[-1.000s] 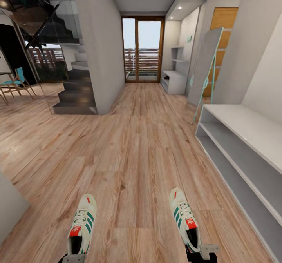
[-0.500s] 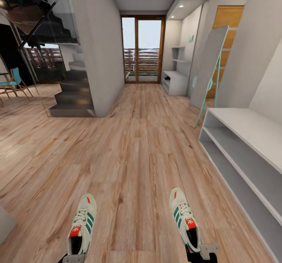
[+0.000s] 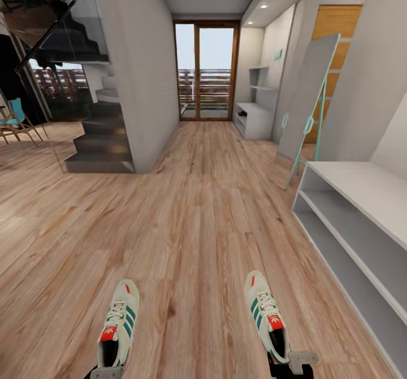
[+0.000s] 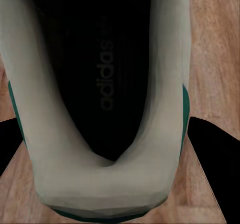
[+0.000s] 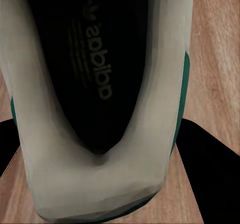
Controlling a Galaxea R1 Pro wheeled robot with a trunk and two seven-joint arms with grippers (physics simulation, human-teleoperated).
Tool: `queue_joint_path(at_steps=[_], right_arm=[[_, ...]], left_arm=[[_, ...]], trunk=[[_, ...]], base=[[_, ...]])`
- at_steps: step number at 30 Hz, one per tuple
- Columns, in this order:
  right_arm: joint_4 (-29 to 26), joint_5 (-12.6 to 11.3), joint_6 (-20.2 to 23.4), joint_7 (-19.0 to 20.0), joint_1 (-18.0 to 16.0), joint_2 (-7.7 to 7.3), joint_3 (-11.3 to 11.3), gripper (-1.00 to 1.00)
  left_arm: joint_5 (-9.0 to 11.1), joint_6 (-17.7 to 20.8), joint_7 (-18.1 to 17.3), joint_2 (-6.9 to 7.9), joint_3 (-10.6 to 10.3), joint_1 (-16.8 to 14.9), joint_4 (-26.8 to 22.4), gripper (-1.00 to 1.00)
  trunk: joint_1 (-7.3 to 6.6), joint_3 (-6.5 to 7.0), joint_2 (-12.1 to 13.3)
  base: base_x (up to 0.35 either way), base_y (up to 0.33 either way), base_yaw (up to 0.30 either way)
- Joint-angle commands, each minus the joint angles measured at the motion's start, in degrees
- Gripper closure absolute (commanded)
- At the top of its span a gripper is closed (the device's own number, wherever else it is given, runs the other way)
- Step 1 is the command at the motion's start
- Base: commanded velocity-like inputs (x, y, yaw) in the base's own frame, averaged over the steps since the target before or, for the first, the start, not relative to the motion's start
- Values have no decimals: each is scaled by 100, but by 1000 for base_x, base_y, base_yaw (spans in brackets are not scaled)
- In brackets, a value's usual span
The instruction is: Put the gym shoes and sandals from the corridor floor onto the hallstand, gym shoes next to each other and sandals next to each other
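I hold the two gym shoes above the corridor floor (image 3: 192,221), toes pointing ahead. My left gripper (image 3: 107,372) is shut on the heel of the left gym shoe (image 3: 117,322). My right gripper (image 3: 291,365) is shut on the heel of the right gym shoe (image 3: 264,314). The left wrist view looks into that shoe's dark opening (image 4: 100,73), with black fingers (image 4: 215,169) either side of the heel. The right wrist view looks into the other shoe (image 5: 100,68) in the same way. The hallstand (image 3: 251,120), white with wall shelves above, stands far down the corridor on the right. The sandals seem to be the dark pair in its open compartment.
A low white two-tier unit (image 3: 353,209) runs along the right wall close by. A leaning mirror with teal frame (image 3: 308,99) stands just beyond it. A grey pillar (image 3: 133,68) and dark stairs (image 3: 99,147) are on the left. Glass doors (image 3: 205,71) close the corridor's end.
The whole view has shifted as I roll forward down the corridor: pillar, mirror and right-hand unit come closer. Both shoes stay in the same place in my grippers.
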Motion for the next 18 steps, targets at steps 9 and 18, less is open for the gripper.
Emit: queue_joint_path(at_steps=[9,18], right_arm=[[4,37,-16,-14,-4,0,-16,100],[4,37,-16,-14,-4,0,-16,100]], left_arm=[[-52,-20,-33,-3,49,-5,2,100],[-52,-21,-34,-8,47,-5,3,100]], trunk=[[2,-5,-2],[2,-5,-2]], base=[[339,0,0],[339,0,0]])
